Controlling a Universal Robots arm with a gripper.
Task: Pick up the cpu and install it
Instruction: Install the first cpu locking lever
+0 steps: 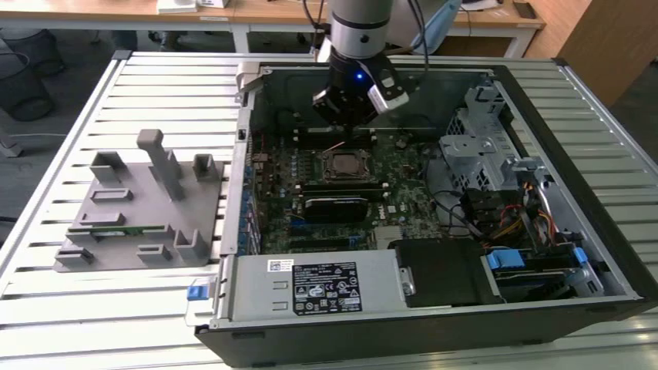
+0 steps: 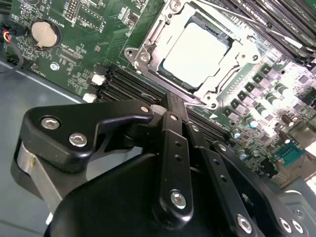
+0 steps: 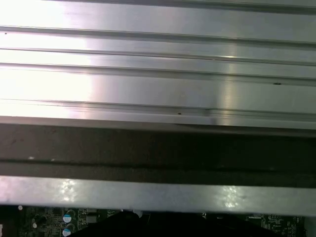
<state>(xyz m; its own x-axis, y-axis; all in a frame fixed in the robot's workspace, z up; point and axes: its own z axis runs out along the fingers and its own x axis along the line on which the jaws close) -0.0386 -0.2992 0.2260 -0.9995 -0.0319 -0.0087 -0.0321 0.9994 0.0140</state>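
Black gripper (image 2: 168,148) linkage fills the second wrist view's foreground, jaw opening can't tell; silvery square cpu (image 2: 195,49) sits in the metal-framed socket (image 2: 148,47). Exterior view: arm upright above the open black computer case (image 1: 432,316), over the socket.
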